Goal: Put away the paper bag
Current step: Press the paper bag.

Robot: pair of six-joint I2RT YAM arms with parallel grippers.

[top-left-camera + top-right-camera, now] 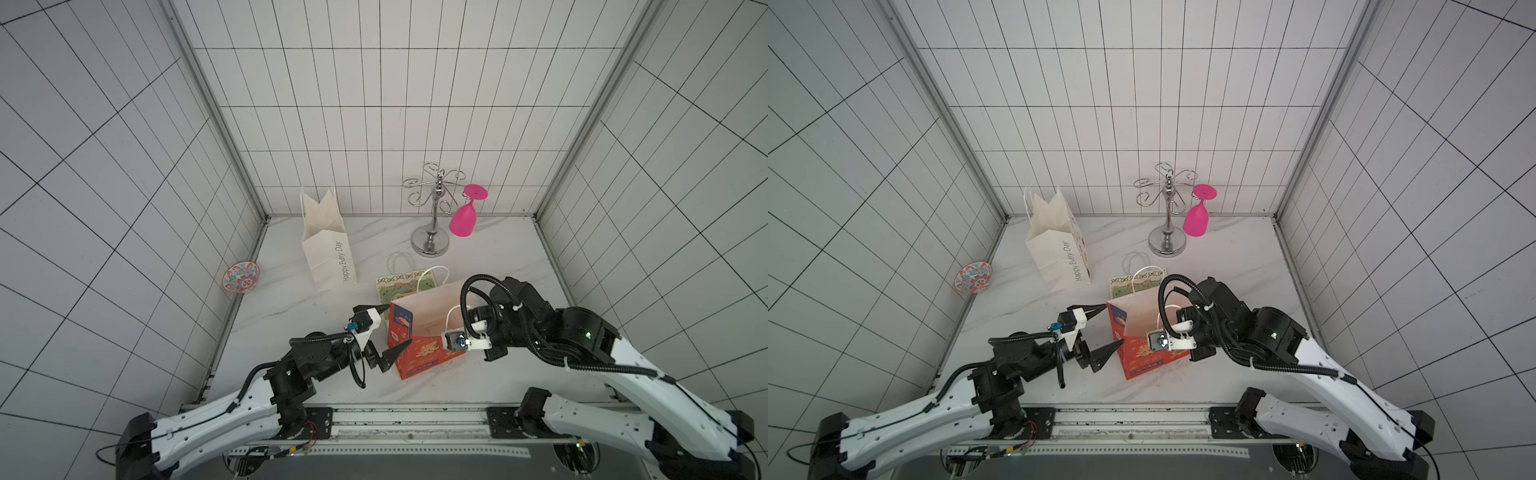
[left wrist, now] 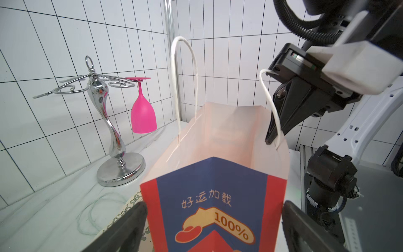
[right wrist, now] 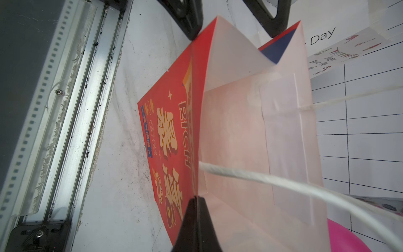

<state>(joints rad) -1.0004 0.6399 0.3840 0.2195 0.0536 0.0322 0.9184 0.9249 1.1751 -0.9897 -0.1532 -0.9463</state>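
Observation:
A red paper bag stands upright with its mouth open near the table's front edge. My left gripper is open. Its two fingers stand one on each side of the bag's narrow blue-and-red side panel. Whether they touch the panel I cannot tell. My right gripper is shut on the top rim of the bag's red front wall, beside a white cord handle. In both top views its wrist camera hides its fingertips.
A white "Happy Every Day" bag stands at the back left. A patterned bag lies flat just behind the red one. A chrome glass rack holds a pink glass at the back. A patterned bowl leans by the left wall.

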